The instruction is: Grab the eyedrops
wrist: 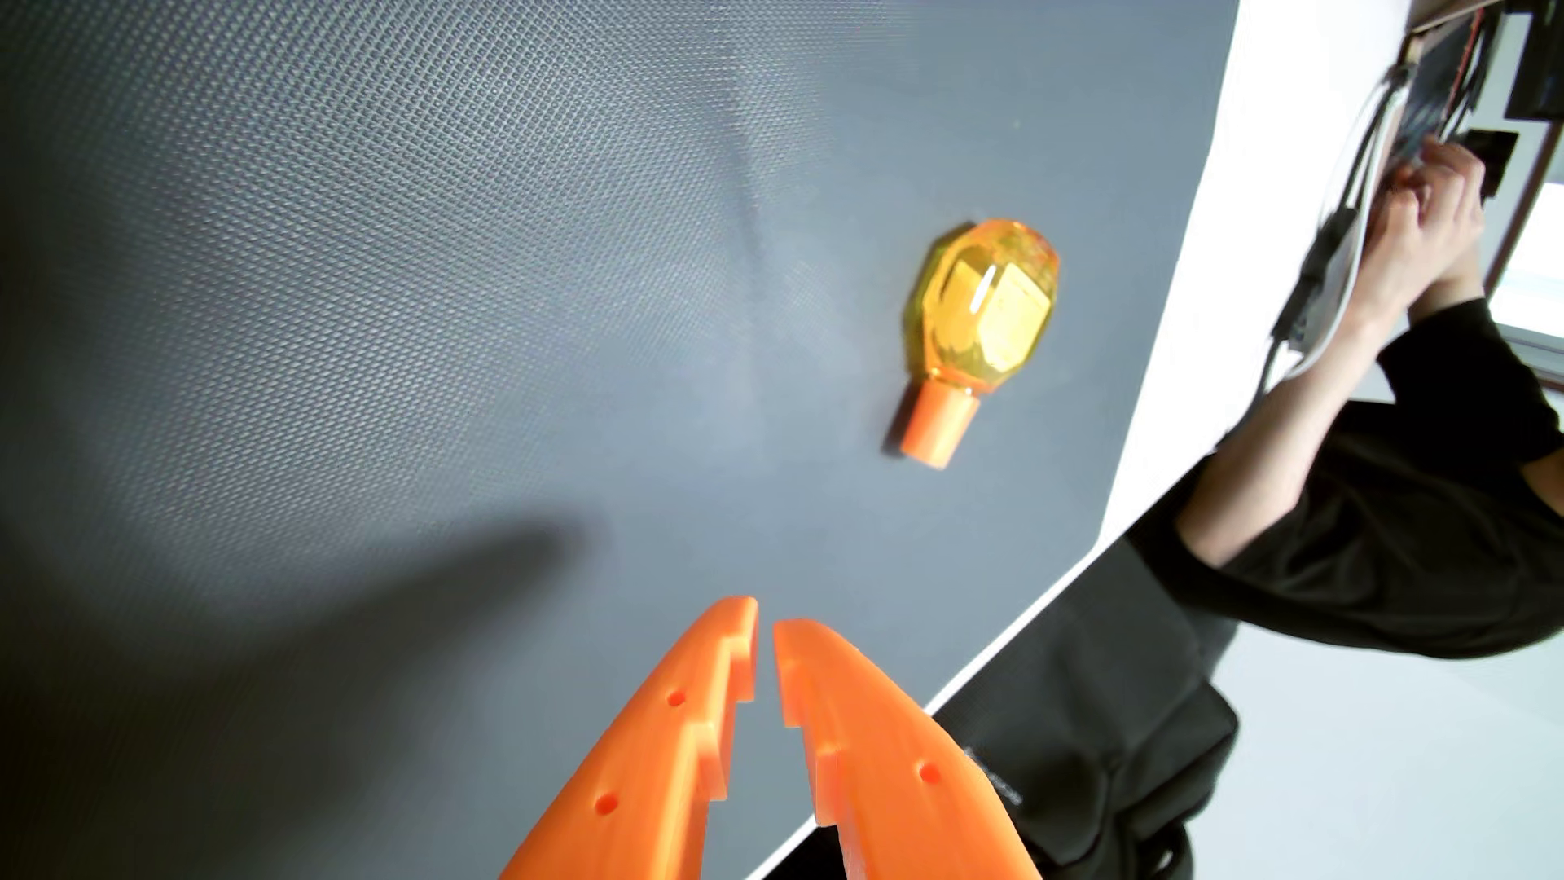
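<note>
My orange gripper [764, 630] hangs over a grey mat [381, 296], jaws nearly closed, holding nothing. The yellow eyedrops [982, 305] lie apart, upper right.

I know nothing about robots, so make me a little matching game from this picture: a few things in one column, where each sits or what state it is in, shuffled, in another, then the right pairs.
Things:
1. eyedrop bottle
2. gripper
3. person's hands
4. black bag

States:
A. busy with cables at the upper right
B. lying on its side on the grey mat, orange cap toward the camera
C. beyond the table edge, at the lower right
D. nearly closed, holding nothing

Pairs: 1-B, 2-D, 3-A, 4-C
</note>
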Robot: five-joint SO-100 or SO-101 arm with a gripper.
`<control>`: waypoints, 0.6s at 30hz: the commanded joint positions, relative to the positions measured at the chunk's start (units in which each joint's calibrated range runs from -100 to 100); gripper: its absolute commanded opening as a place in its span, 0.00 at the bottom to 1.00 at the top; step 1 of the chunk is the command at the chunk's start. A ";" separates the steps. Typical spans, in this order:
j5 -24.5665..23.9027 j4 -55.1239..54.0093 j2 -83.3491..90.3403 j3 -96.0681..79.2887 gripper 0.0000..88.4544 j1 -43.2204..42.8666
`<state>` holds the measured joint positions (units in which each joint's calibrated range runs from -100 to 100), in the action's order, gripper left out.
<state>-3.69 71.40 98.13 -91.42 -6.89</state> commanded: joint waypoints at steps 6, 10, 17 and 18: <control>0.16 -2.65 0.59 4.84 0.01 1.99; 0.47 -3.42 0.59 9.97 0.01 2.24; 3.03 -2.82 -2.47 12.85 0.07 2.32; 2.98 -2.82 -3.99 12.94 0.10 2.32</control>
<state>-0.92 68.96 97.12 -81.22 -4.94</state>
